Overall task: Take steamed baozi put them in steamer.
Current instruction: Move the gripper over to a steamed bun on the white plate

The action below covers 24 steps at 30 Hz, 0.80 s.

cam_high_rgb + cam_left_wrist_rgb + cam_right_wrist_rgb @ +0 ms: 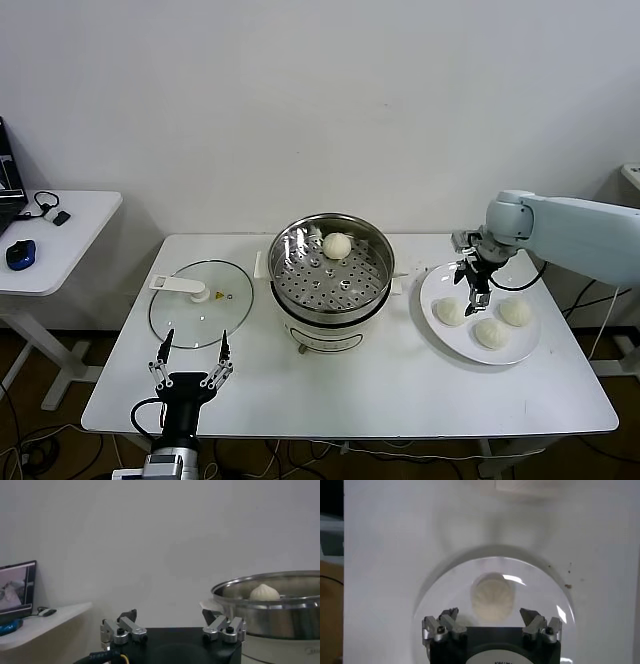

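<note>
While my left gripper (192, 352) waits spread near the table's (400, 395) front edge beside the glass lid (200, 303), the steamer (331, 275) holds one baozi (337, 244); my right gripper (474, 288) hangs spread over three baozi (491, 332) on the plate (430, 290).

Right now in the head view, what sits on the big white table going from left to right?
Glass lid → steamer holding one bun → white plate with three buns, the right gripper open above them.
</note>
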Tool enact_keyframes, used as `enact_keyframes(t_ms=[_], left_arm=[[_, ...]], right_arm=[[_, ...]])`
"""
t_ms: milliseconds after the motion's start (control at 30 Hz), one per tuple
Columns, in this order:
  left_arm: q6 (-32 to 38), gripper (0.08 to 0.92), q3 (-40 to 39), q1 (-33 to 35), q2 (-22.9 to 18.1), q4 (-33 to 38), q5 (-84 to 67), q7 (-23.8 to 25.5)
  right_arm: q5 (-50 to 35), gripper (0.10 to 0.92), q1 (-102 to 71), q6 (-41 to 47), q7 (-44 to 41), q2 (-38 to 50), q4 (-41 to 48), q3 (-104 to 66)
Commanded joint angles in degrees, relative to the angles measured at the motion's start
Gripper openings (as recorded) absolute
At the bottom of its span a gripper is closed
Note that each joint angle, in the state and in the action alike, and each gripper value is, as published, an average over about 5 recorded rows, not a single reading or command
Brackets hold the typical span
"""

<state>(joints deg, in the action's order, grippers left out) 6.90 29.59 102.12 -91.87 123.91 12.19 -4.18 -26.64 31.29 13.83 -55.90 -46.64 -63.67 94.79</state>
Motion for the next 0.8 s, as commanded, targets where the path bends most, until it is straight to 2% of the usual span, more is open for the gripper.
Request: enact_keyframes(t_ms=[33,800], left_arm=[[-0.09,0.823,0.06,-0.13,0.04,-0.55,0.09,0.03],[-0.32,0.823,0.21,-0.07,-0.04,-0.52,0.15,0.18]], right_arm=[[4.17,0.823,-9.21,-0.74,-0.06,-0.48,6.97,-7.6],[7.6,0.823,-16.3,-2.31,-0.09,-4.0,13.08,-14.35]])
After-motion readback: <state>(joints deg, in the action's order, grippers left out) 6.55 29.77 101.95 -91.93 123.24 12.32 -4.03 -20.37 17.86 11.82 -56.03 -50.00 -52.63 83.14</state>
